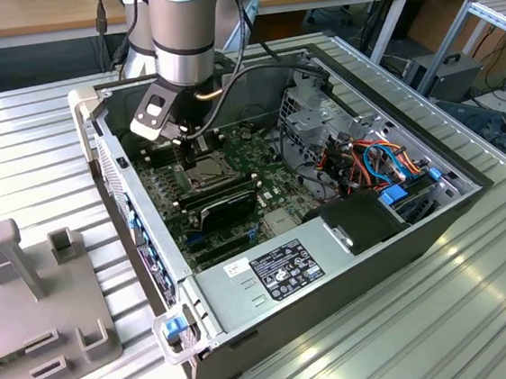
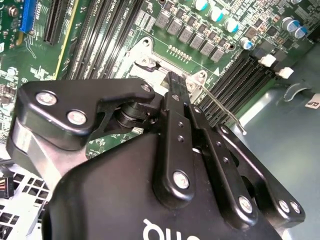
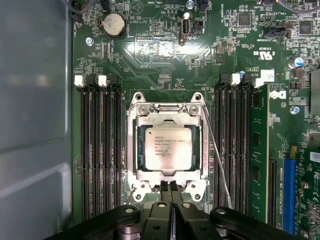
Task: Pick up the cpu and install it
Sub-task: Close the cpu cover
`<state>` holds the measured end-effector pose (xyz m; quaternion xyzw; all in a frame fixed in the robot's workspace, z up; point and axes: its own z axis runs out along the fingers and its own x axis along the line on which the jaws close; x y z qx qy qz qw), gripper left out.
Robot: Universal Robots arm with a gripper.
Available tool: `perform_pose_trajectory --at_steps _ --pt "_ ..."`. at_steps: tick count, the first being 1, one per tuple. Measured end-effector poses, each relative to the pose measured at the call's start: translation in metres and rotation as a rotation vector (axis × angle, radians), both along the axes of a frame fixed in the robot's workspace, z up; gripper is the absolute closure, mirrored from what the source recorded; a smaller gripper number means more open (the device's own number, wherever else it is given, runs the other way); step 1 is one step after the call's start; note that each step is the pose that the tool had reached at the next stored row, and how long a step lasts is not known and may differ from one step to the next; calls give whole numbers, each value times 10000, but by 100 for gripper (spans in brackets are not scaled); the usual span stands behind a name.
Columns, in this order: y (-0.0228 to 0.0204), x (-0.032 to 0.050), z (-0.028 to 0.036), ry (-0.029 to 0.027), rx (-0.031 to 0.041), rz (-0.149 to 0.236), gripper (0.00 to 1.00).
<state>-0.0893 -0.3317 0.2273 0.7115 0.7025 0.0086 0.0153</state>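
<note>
The cpu (image 3: 167, 147), a small square chip with a silver-grey top, lies flat inside the metal-framed socket (image 3: 136, 150) on the green motherboard (image 3: 150, 55). My gripper (image 3: 170, 187) hovers just above the socket's edge with its black fingers (image 2: 176, 95) pressed together and nothing between them. In the exterior view the gripper (image 1: 187, 144) hangs inside the open computer case, right over the socket (image 1: 207, 169). A thin wire lever (image 3: 216, 155) runs slantwise beside the socket, standing away from it.
Black memory slots (image 3: 100, 150) flank the socket, with a green memory stick (image 3: 258, 150) on one side. The case holds a grey power-supply box (image 1: 271, 274), a metal drive cage (image 1: 318, 119) and coloured cables (image 1: 377, 163). A grey fixture (image 1: 29, 294) sits on the table at the exterior view's left.
</note>
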Motion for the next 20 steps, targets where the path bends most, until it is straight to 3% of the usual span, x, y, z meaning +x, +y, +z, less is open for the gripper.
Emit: perform_pose_trajectory --at_steps 5,12,17,20 --pt "-1 -1 19 4 -5 0 89" --pt "0 0 301 0 -1 0 89" --pt "-1 5 316 2 0 1 89" --pt "-1 6 247 0 0 3 89"
